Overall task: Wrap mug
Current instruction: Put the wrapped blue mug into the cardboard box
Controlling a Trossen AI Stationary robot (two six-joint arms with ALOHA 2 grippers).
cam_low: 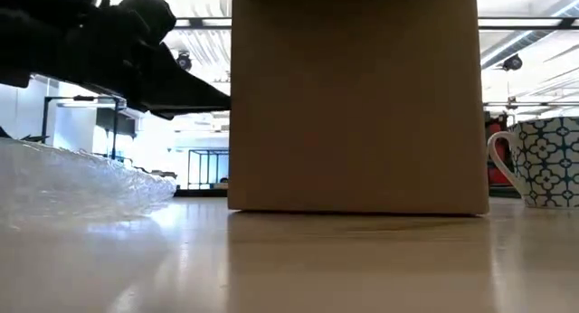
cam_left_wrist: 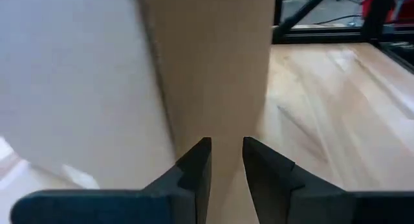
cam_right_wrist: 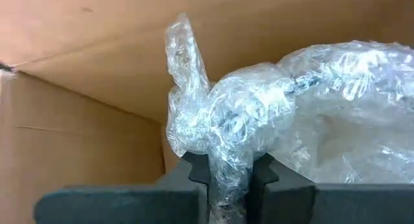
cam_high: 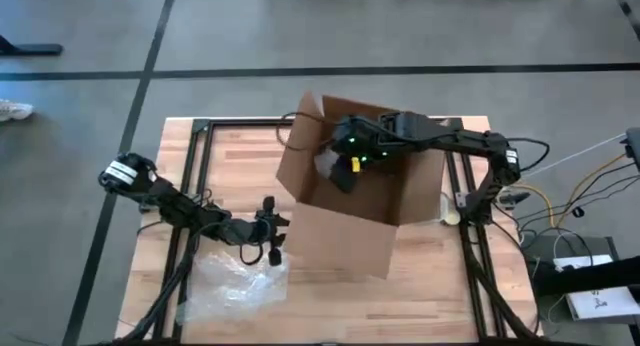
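Box point(cam_high: 350, 211) beside mug point(cam_low: 543, 161) (bubble wrap point(cam_high: 235, 286) aside).

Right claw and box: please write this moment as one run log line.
right claw: shut on bubble wrap bundle, inside box | left claw: open, beside box | mug: unwrapped on table

1. 1 open brown cardboard box point(cam_high: 355, 201) stands on the table.
2. 1 white mug with a blue geometric pattern point(cam_low: 541, 161) sits beside the box in the low view.
3. 1 loose sheet of clear bubble wrap point(cam_high: 232, 284) lies on the wooden tabletop.
4. 1 bundle wrapped in clear bubble wrap point(cam_right_wrist: 272, 127) is inside the box.
5. 2 dark robot arms are in view, each with 1 gripper: 1 left gripper point(cam_high: 272, 236) and 1 right gripper point(cam_high: 340, 166).
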